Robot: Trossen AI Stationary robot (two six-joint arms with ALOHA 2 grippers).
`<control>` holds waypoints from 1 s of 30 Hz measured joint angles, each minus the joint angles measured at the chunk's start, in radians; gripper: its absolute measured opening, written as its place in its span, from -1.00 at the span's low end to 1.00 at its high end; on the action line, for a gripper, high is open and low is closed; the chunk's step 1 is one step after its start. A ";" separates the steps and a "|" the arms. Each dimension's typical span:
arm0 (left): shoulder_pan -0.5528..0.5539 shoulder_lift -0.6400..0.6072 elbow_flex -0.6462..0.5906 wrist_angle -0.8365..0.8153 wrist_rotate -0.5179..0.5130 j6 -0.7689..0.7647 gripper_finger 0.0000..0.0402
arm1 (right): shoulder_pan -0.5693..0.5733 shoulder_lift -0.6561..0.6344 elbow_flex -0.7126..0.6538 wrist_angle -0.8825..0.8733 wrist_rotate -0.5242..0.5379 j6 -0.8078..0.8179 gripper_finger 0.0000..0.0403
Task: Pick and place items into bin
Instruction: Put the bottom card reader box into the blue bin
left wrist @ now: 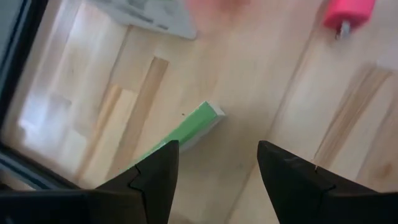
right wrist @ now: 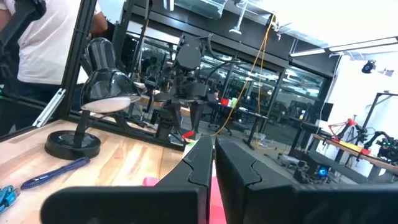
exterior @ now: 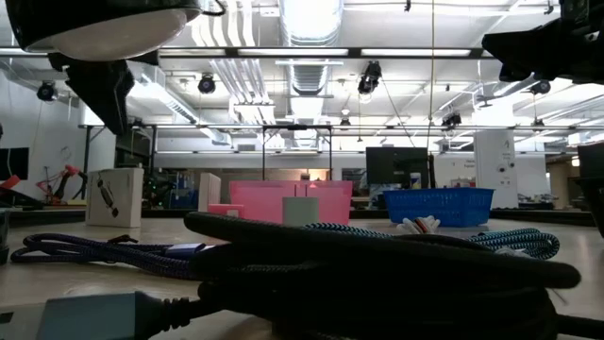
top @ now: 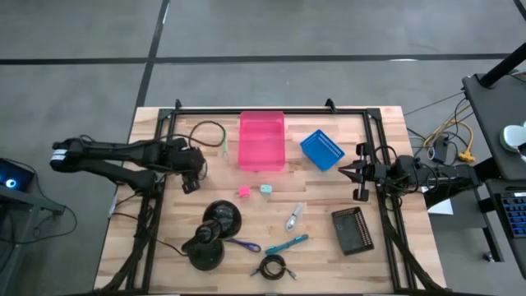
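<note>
Left tool half open, well above the table — right tool closed, empty

Pale, light-grained wooden tabletop framed in black. Translucent pink bin beside a bright blue basket. Pink cube, pale teal cube, pale grey cable, teal cable, purple cable, black coiled cable, thin green stick. Glossy black lamp; dark ribbed tray.

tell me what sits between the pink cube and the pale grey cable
In the high view, the small pale teal cube lies between the small pink cube and the pale grey cable.
</note>
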State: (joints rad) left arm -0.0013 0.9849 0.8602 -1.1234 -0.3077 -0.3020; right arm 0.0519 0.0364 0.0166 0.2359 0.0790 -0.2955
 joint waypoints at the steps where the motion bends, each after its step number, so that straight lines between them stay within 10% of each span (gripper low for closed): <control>1: 0.000 0.017 0.011 -0.005 0.000 0.046 0.01 | 0.000 0.000 0.000 0.000 0.000 0.000 -0.96; 30: 0.117 0.298 0.023 -0.036 -0.080 0.335 0.01 | 0.000 0.000 0.000 -0.004 0.000 -0.003 -0.96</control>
State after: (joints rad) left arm 0.1161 1.2831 0.8827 -1.1593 -0.3874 0.0334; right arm 0.0521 0.0364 0.0166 0.2320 0.0792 -0.2989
